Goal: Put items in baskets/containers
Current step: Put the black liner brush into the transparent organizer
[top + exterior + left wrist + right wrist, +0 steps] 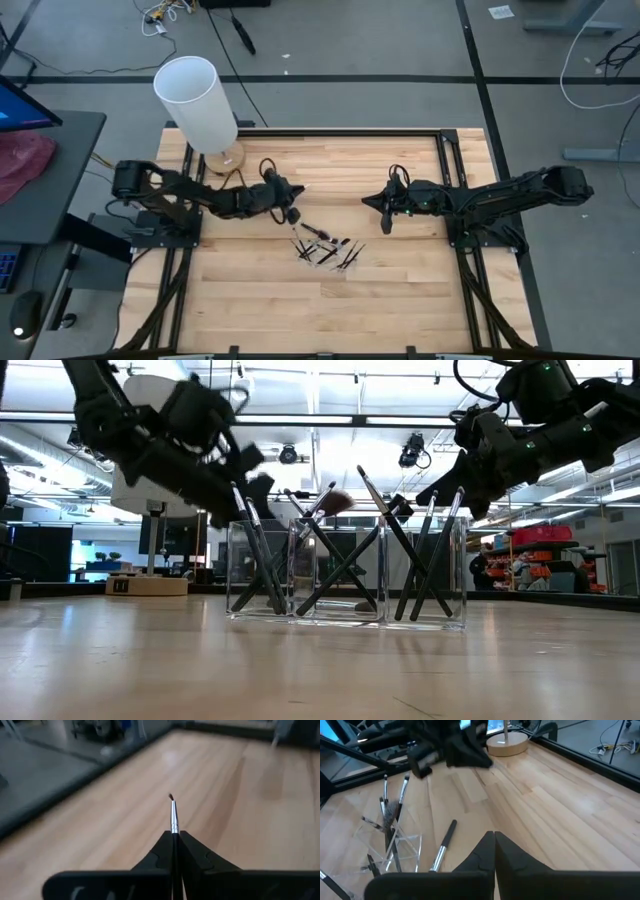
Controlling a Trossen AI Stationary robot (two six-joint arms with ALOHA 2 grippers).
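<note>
A low clear holder with three compartments stands mid-table, and several thin black brushes lean crossed inside it. My left gripper hovers just on the far left of the holder, shut on one more brush. Another black brush with a silver ferrule lies flat on the wood beside the holder. My right gripper hangs shut and empty, to the holder's far right. My left gripper pinches a thin brush between its two fingers. The silver ferrule and small dark tip stick out forward past the fingertips, so the brush lies along the fingers. It is lifted clear of the table; the black handle shows between the fingers.
A tall white cylinder on a round wooden base stands at the far left corner, behind my left arm. Open wood stretches along the near side of the table. Black frame rails edge the table.
</note>
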